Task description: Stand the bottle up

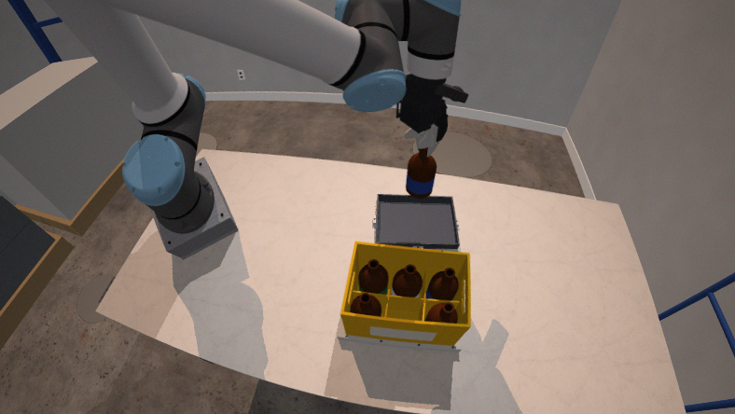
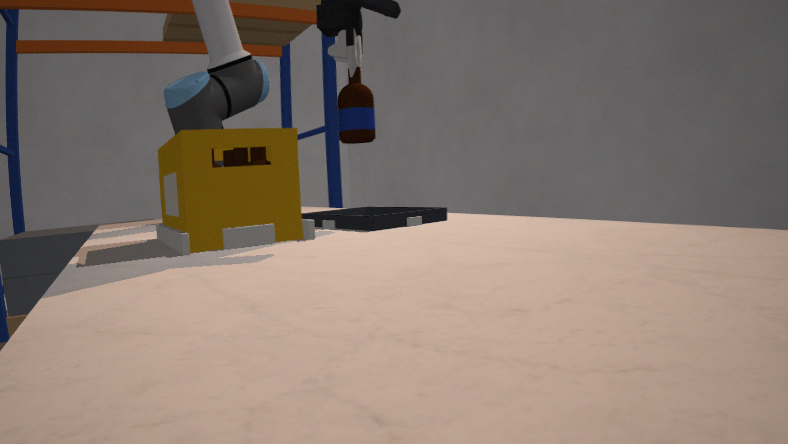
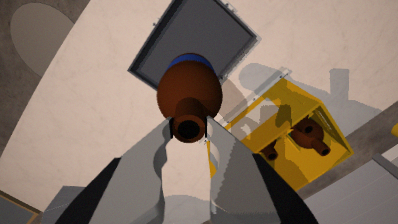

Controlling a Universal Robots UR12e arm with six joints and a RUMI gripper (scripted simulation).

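Observation:
A brown bottle with a blue label hangs upright in the air, well above the table. My gripper is shut on its neck from above. The grey tray lies empty below the bottle. The yellow crate stands just in front of the tray in the top view. Its far row holds three bottles. Its near row holds one at the left and one at the right, and the middle compartment between them is empty.
The crate's rim and dividers stand up around its compartments. Bottle necks rise close to the empty compartment. Light low strips edge the crate's foot. The arm's grey base stands at the table's left.

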